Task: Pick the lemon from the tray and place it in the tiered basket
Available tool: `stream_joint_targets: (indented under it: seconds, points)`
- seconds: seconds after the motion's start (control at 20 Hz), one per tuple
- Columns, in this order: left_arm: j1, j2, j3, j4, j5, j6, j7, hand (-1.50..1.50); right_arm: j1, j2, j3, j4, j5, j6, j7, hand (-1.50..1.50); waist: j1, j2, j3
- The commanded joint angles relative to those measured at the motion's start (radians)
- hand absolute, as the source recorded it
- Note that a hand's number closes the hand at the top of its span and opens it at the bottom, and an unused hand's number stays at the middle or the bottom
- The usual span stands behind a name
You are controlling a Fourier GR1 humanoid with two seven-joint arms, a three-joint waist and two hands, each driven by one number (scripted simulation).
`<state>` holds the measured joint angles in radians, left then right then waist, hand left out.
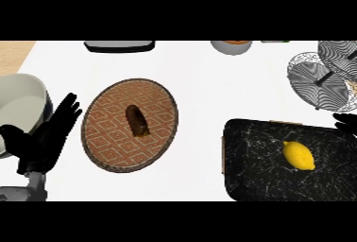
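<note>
Yellow lemon (298,155), lying on black marbled tray (258,160) toward its right part, long axis running diagonally in the view, from upper left to lower right. Untouched by either hand. Wire tiered basket (322,75), black and white, up and right of tray, well apart from lemon, bare white counter (202,71) between basket and tray. Right hand (346,122), only dark fingers showing at right edge, just above tray's far right corner; open or curled: cannot tell. Left hand (49,134), at left edge, fingers straight and up, released, holding nothing. Woven oval mat (111,142), orange diamond pattern, left of tray, with brown oblong item (137,120) at centre. Pale bowl (24,101) at far left, partly behind left hand. Dark-rimmed dish (118,46) and grey bowl (231,46) along top edge.
</note>
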<state>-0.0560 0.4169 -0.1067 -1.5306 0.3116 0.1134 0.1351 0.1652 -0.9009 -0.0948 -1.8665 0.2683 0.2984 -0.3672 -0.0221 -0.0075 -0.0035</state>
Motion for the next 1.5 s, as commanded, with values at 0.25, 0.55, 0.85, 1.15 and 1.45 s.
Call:
stream_joint_targets:
  seconds: [0.25,0.55,0.85,1.15,1.45]
  points:
    - [0.013,-0.027,0.000,-0.034,-0.023,-0.013,0.010,0.00,0.130,-0.044,0.057,-0.317,0.150,0.160,0.279,-1.50,0.012,0.005,0.003]
    - [0.025,-0.081,-0.029,-0.007,-0.093,-0.013,-0.006,0.00,0.068,0.129,0.176,-0.270,0.307,0.136,0.378,-1.50,0.022,0.007,0.003]
    - [-0.004,-0.038,0.070,-0.019,-0.039,-0.068,0.036,0.00,0.084,0.201,0.214,-0.040,0.493,0.012,0.268,-1.50,0.021,0.008,0.004]
    - [-0.007,-0.070,0.087,-0.032,-0.062,-0.082,0.076,0.00,-0.040,0.287,0.220,0.137,0.586,-0.034,0.221,-1.50,0.024,0.008,0.004]
    - [-0.005,-0.096,0.103,-0.069,-0.084,-0.091,0.107,0.00,-0.082,0.359,0.207,0.222,0.678,-0.129,0.176,-1.50,0.024,0.007,0.004]
